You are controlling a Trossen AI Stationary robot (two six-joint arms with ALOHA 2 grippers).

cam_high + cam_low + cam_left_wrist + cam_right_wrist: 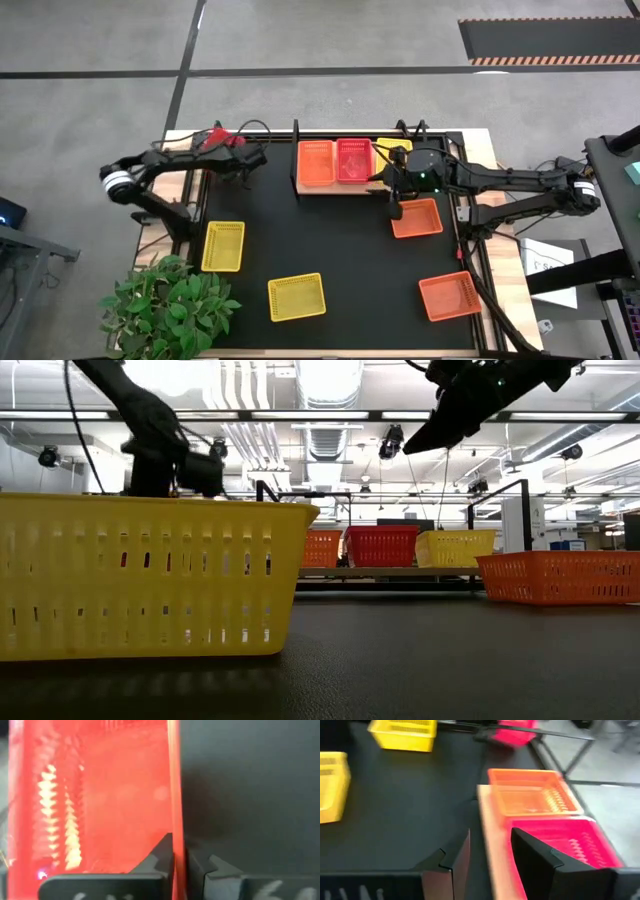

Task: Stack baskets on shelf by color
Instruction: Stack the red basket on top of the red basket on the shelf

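My left gripper [232,146] is over the table's far left corner, shut on a red basket [216,137]. The wooden shelf [300,188] stands at the mat's far edge and carries an orange basket [316,162], a red-pink basket [353,160] and a yellow basket [393,146] side by side. My right gripper [492,862] is open and hovers at the shelf's near edge [492,835], above the mat and touching nothing. Two yellow baskets [223,245] [296,297] and two orange baskets [416,217] [450,296] rest flat on the black mat. My left gripper pinches one side wall [175,820] of the red basket at its rim, with one finger [157,855] inside the basket and the other [200,867] outside. The basket's open inside faces the wrist camera. I cannot tell whether it rests on anything.
A potted plant [165,305] sits at the table's near left corner. Black uprights [296,160] stand at the shelf's ends. Open mat lies in the middle [330,235], between the shelf and the loose baskets. In the low view a yellow basket [150,575] fills the near left.
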